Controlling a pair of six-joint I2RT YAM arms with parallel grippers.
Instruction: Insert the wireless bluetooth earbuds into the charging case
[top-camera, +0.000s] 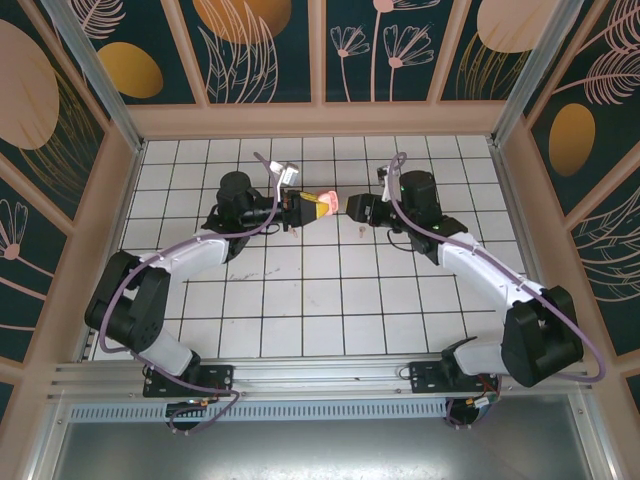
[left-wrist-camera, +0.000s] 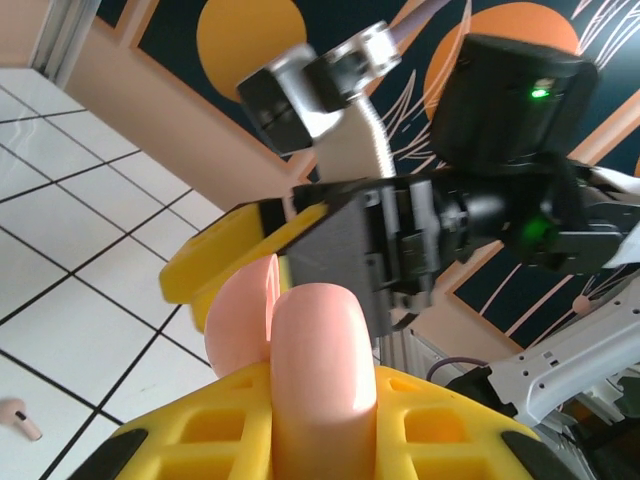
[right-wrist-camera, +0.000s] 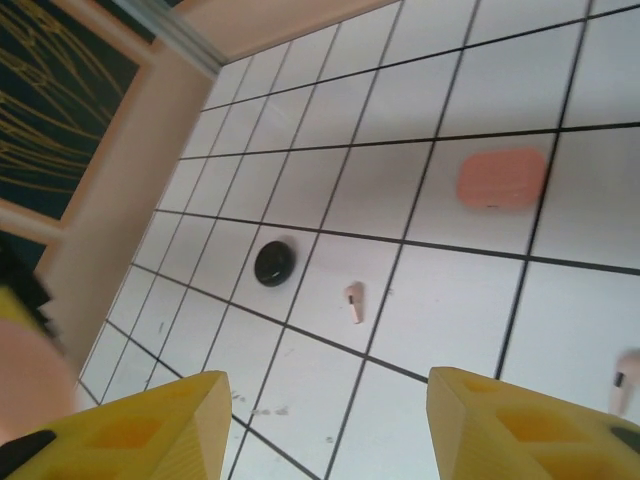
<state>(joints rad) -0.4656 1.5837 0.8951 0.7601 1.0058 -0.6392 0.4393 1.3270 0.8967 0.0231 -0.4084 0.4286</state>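
My left gripper (top-camera: 316, 207) is shut on a pale pink charging case (top-camera: 327, 204), held up above the tiles. In the left wrist view the case (left-wrist-camera: 322, 340) stands between the yellow fingers (left-wrist-camera: 190, 440), with its lid (left-wrist-camera: 240, 310) swung open behind it. My right gripper (top-camera: 346, 207) faces it closely, open, with one yellow finger (left-wrist-camera: 215, 262) beside the lid. The right gripper (right-wrist-camera: 320, 425) has nothing between its fingers. Pale pink earbuds lie on the tiles: one (right-wrist-camera: 353, 301) below it and one (left-wrist-camera: 22, 420) under the left wrist.
A second, closed pink case (right-wrist-camera: 502, 180) and a round black case (right-wrist-camera: 274, 262) lie on the white tiled floor (top-camera: 320, 300). Wooden walls (top-camera: 320, 118) ring the floor. Both arms reach to the far middle of the floor.
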